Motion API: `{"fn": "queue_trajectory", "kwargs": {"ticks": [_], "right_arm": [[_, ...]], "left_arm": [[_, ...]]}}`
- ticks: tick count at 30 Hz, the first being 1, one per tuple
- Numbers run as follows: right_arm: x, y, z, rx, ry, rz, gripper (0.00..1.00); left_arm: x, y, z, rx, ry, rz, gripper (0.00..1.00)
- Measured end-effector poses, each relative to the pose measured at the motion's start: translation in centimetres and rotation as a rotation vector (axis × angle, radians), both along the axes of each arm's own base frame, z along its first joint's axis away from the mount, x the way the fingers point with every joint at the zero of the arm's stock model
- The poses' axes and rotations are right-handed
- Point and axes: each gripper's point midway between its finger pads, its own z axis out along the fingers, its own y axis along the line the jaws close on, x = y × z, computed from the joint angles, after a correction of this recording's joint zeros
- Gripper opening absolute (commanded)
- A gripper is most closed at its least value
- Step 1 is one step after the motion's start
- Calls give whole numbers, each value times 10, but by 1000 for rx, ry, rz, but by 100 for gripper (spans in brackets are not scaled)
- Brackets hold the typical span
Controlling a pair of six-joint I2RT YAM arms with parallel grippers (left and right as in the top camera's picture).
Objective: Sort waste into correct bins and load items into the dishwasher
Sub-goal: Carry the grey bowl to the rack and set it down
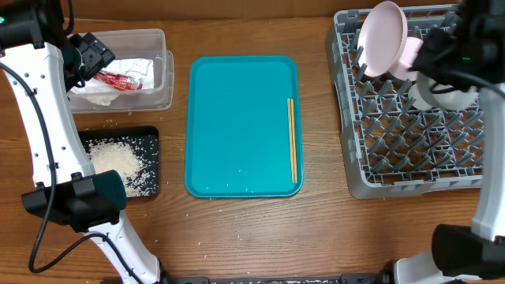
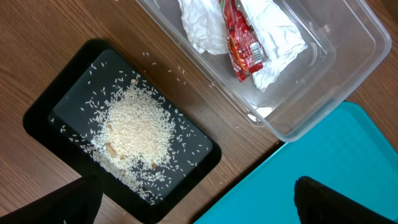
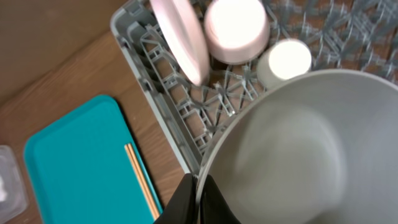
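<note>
- Above the dish rack (image 1: 394, 166), right gripper (image 3: 198, 196) jaws clamp the bowl (image 3: 298, 143) by its rim.
- Chopsticks (image 1: 292, 140) lie along the teal tray (image 1: 237, 126) right edge, nearer that arm; left gripper (image 2: 199, 202) jaws spread, empty.

Quick tally: one teal tray (image 1: 237, 126) and two wooden chopsticks (image 1: 292, 140). Two bins: one clear tub (image 1: 162, 47), one black tray (image 1: 150, 138). One red snack wrapper (image 1: 118, 80), one heap of rice (image 1: 114, 162) plus loose grains, and crumpled napkin (image 1: 99, 96) that could be one piece or two, can't tell. One grey dish rack (image 1: 410, 158). Dishes: one pink plate (image 1: 383, 35), one pink bowl (image 3: 236, 28), one small white cup (image 3: 285, 62), one round grey bowl (image 3: 298, 149).
</note>
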Motion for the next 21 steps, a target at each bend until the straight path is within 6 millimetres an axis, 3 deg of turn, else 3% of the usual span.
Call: {"fn": "queue_trajectory", "kwargs": {"ticks": [9,16,21], "right_arm": [[12,-1,-59,457,-53,179,4],[14,13,-75,787,-237,327,4],[15,19,-80,913,-341,403,4]], "left_arm": [[0,0,0,0,0,0,100],[0,0,0,0,0,0,100],[0,0,0,0,0,0,100]]}}
